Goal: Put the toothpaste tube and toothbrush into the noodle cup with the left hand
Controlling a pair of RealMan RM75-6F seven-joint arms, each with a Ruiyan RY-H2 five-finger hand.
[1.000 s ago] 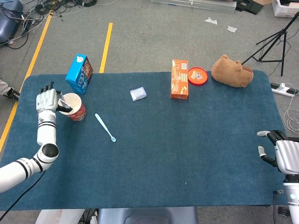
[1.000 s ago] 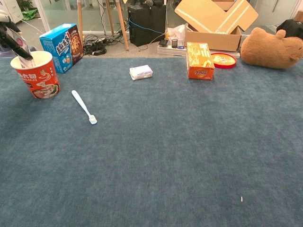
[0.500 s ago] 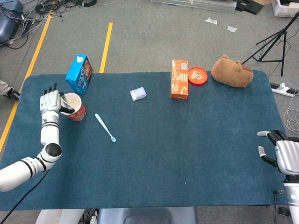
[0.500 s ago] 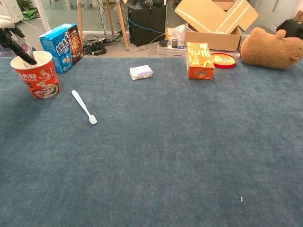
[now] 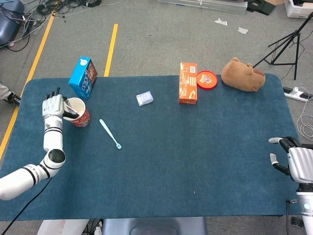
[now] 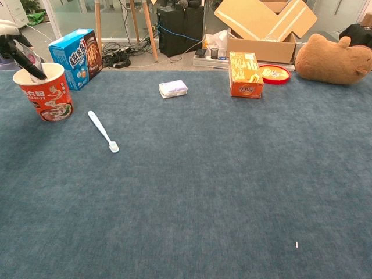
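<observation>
Your left hand hovers at the noodle cup, fingers reaching into it; whether they clamp the toothpaste tube cannot be determined. Blue box stands behind. Toothbrush lies just right. Right hand rests fingers apart.

Lighting: bright, even, diffuse; both views. Shadows: soft, faint, close under objects on the table. Glare: slight on far glass doors, chest view. Focus: sharp throughout; no motion blur. Edge distortion: mild.
</observation>
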